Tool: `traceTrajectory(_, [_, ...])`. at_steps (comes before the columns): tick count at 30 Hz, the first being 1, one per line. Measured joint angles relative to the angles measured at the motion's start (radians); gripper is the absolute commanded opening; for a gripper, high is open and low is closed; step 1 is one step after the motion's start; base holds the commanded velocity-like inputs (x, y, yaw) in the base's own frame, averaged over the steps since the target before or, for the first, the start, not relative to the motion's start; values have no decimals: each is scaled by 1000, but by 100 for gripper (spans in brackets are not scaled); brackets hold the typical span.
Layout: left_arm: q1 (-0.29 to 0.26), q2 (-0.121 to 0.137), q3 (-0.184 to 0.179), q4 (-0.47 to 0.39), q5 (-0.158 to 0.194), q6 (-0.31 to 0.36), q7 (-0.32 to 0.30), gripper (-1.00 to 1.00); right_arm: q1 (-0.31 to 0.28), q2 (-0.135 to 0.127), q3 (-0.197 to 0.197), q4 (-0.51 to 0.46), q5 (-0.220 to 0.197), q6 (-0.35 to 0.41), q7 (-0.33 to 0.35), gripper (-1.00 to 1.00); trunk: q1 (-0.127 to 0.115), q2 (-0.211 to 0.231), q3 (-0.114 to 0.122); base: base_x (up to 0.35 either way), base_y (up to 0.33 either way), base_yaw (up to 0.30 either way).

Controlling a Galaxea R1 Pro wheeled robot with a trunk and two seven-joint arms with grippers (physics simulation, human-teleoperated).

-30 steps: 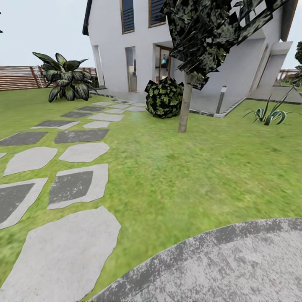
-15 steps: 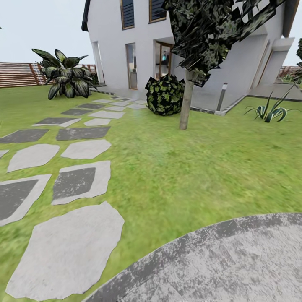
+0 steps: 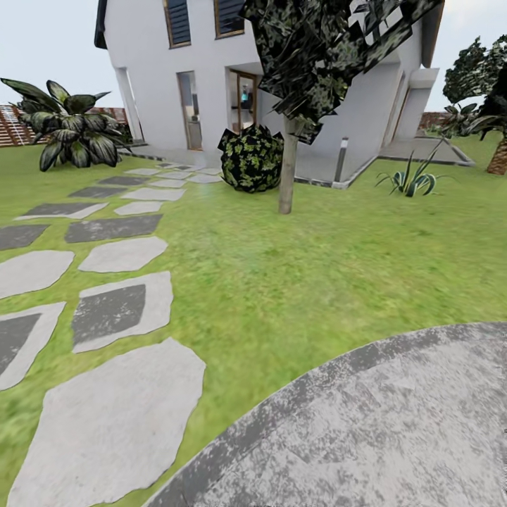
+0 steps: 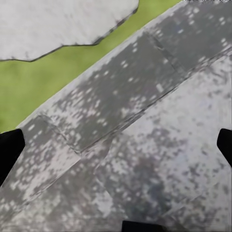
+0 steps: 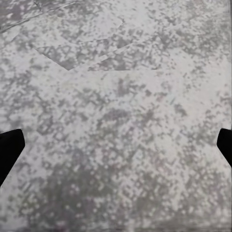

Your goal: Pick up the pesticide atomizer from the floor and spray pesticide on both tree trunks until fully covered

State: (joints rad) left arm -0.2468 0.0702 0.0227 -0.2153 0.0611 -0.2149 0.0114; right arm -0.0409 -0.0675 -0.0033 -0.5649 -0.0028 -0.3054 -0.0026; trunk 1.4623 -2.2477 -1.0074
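Over grey paving (image 4: 145, 145), both claws (image 4: 116, 145) (image 5: 116, 145) wide open, holding nothing.

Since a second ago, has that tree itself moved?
No. The tree keeps its place beside the round bush and the house; all slid left together, so the camera turned.

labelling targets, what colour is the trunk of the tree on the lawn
Pale mottled beige-grey tree trunk, seen best in the head view.
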Motion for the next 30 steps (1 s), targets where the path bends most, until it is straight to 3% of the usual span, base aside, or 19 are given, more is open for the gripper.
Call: traceTrajectory(30, [0, 0, 0, 1, -1, 0, 0, 100, 0, 0, -1, -1, 0, 0, 0, 100, 0, 0, 0, -2, 19, -300])
